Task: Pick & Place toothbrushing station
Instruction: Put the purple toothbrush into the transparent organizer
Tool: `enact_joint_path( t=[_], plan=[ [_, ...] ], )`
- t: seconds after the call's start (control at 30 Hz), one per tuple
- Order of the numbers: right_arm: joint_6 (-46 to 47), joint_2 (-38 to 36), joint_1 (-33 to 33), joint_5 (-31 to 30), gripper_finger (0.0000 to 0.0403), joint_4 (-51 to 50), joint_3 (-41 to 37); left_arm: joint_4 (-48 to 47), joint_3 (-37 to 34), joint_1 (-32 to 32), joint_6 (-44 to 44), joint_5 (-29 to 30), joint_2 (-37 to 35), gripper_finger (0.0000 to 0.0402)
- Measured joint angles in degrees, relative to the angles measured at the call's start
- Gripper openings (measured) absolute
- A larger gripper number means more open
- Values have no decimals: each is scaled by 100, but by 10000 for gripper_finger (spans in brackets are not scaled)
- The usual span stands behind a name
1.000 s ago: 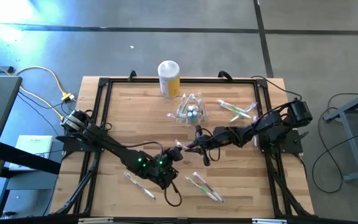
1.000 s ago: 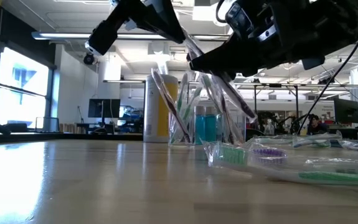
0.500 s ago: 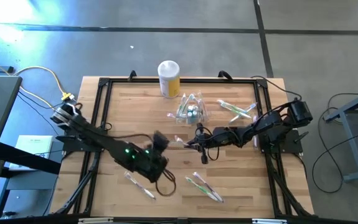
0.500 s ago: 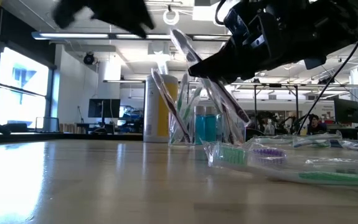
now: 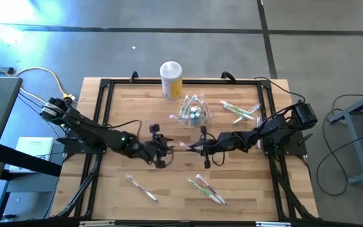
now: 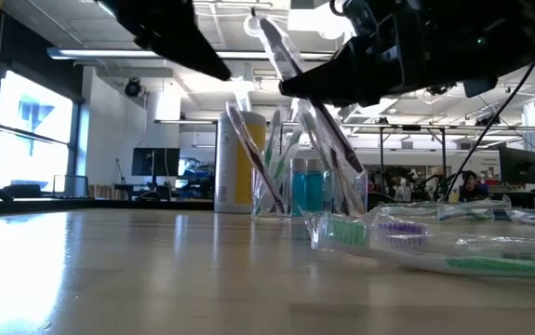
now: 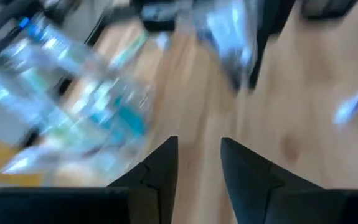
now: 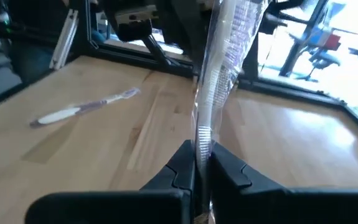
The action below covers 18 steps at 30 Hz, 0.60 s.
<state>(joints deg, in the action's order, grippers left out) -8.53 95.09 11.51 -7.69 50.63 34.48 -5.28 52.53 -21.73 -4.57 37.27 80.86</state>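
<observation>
High view, front to back: loose toothbrushes (image 5: 208,189) remain on the table (image 5: 244,189). At mid-table the left gripper (image 5: 160,144) stands apart, empty; the right gripper (image 5: 197,147) clamps a wrapped toothbrush (image 8: 219,81). Behind, the toothbrushing station (image 5: 192,111) already holds several brushes; more remain unloaded.

Both arms matte black, jointed. Left arm (image 5: 99,133) has a green LED lit near the wrist and thin black cable loops there. Right arm (image 5: 276,126): bulky black motor housing by its base, black cabling.
</observation>
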Motion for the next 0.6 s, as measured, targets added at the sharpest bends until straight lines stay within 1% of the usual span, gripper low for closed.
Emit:
enact_joint_path(
  t=[0.07,0.13,0.2,0.27,0.3,0.37,0.6],
  plan=[
    [-224,0,102,-270,13,43,0,1393,-501,148,234,-476,-20,116],
    [-387,0,191,-539,13,104,0,2704,-952,304,425,-1080,-24,116],
    [-509,0,252,-766,13,158,0,3715,-1318,462,607,-1622,-24,116],
    [-528,0,286,-884,13,189,0,4380,-1560,603,670,-2048,-1,116],
    [-528,0,290,-894,13,191,0,4547,-1631,675,650,-2179,28,116],
    [-528,0,288,-896,13,192,0,4581,-1678,782,479,-2257,75,116],
    [-519,0,262,-928,13,205,0,4710,-1676,1032,-79,-2277,181,116]
  ],
)
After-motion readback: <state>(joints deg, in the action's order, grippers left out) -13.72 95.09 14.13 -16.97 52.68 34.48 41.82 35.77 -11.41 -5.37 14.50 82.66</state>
